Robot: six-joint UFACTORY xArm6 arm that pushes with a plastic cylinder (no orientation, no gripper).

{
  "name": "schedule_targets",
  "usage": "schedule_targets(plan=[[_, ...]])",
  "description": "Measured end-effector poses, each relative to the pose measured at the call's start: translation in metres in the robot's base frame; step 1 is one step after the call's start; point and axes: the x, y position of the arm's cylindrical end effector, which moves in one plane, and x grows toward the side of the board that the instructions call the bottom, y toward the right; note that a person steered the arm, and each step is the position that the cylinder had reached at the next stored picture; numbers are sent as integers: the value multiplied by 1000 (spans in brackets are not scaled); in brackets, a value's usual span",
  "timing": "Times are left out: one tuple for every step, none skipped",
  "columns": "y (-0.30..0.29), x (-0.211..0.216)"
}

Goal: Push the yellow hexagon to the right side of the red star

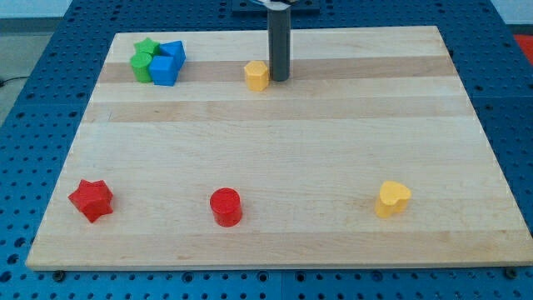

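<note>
At the view's far left, near the bottom edge of the wooden board point(275, 125), the red star point(91, 200) lies flat, with bare wood on its right up to the red cylinder point(226, 207). At the top left sits a tight cluster: a green star point(146, 48) and another green block point(141, 67), shape unclear, touching two blue blocks, a blue cube point(165, 71) and a second blue one point(175, 52) behind it.

Further right, near the top edge, the yellow hexagon point(257, 75) stands just beside my tip point(279, 79), which is on its right flank and either touching it or a hair off; I cannot tell which. The arm has no jaws, so there is nothing to open or close; it only pushes with the rod.

The hexagon looks like a small, rigid, light block that should slide easily on the smooth wood and may spin if pushed off-centre. It cannot be gripped; the place to bear on it is a flat face, square through its middle, from the upper right side so it travels down and left toward the gap between star and cylinder.

At the lower right a yellow heart point(392, 199) lies well apart from everything.
</note>
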Motion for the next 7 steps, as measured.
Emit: schedule_targets(plan=[[-18,-13],[-75,24],[-117,62],[-155,93],[-176,129],[-172,139],[-167,160]])
